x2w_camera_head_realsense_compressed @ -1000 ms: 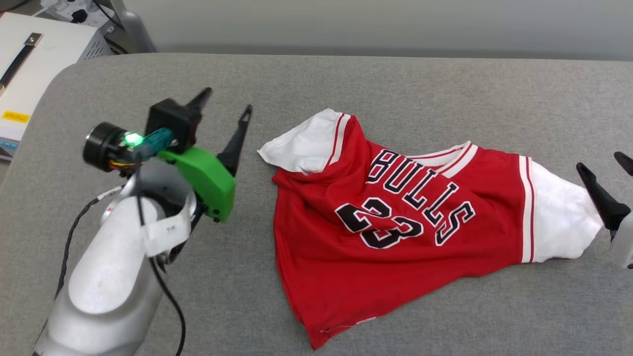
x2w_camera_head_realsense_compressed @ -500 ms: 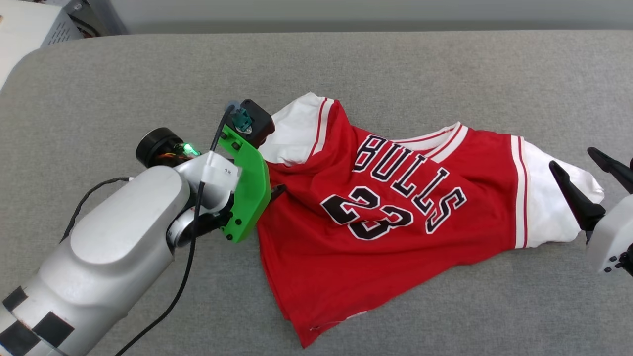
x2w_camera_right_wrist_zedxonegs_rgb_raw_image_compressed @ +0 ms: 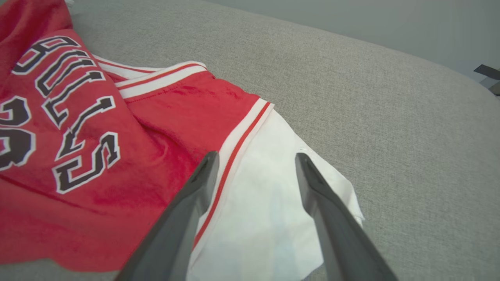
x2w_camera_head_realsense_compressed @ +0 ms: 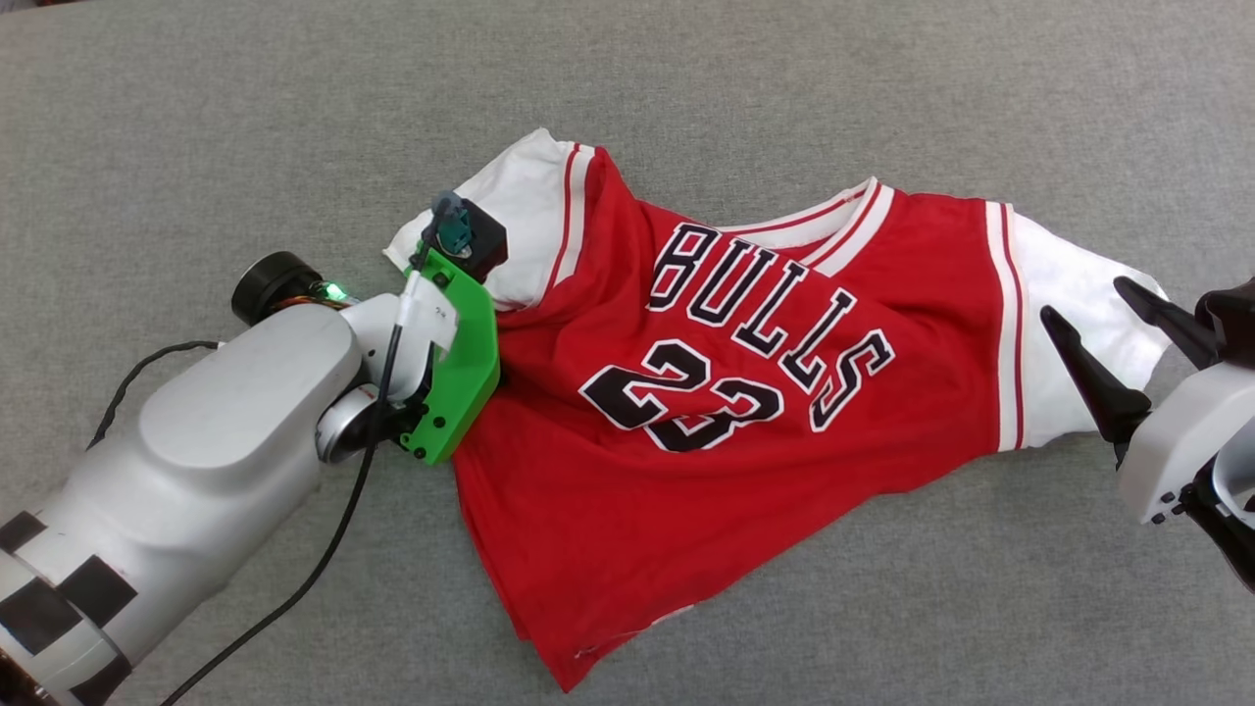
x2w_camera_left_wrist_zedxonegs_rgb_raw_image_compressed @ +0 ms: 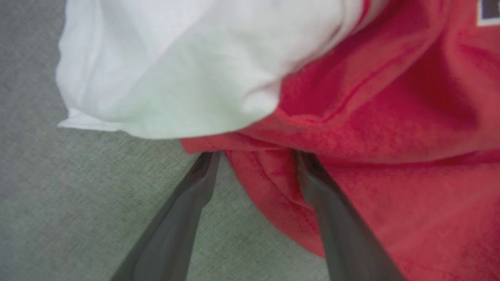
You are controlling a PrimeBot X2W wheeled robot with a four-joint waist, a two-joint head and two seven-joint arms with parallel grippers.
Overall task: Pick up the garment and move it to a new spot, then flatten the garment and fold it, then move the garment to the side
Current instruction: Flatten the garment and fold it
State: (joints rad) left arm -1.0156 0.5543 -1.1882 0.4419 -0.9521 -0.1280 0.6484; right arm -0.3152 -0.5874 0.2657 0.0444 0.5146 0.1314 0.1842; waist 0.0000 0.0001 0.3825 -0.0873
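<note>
Head view: high up, facing steeply down on the grey surface [x2w_camera_head_realsense_compressed: 196,118], garment [x2w_camera_head_realsense_compressed: 745,510] mid-frame.

Left wrist view: very near and blurred, looking along the left gripper [x2w_camera_left_wrist_zedxonegs_rgb_raw_image_compressed: 254,156] at the left white sleeve [x2w_camera_left_wrist_zedxonegs_rgb_raw_image_compressed: 175,70].

Right wrist view: low, slanting past the right gripper [x2w_camera_right_wrist_zedxonegs_rgb_raw_image_compressed: 256,155] across the right sleeve [x2w_camera_right_wrist_zedxonegs_rgb_raw_image_compressed: 273,203] toward the far edge.

Head view shares each sleeve with that side's wrist view, and the lettering [x2w_camera_right_wrist_zedxonegs_rgb_raw_image_compressed: 74,113] with the right.
</note>
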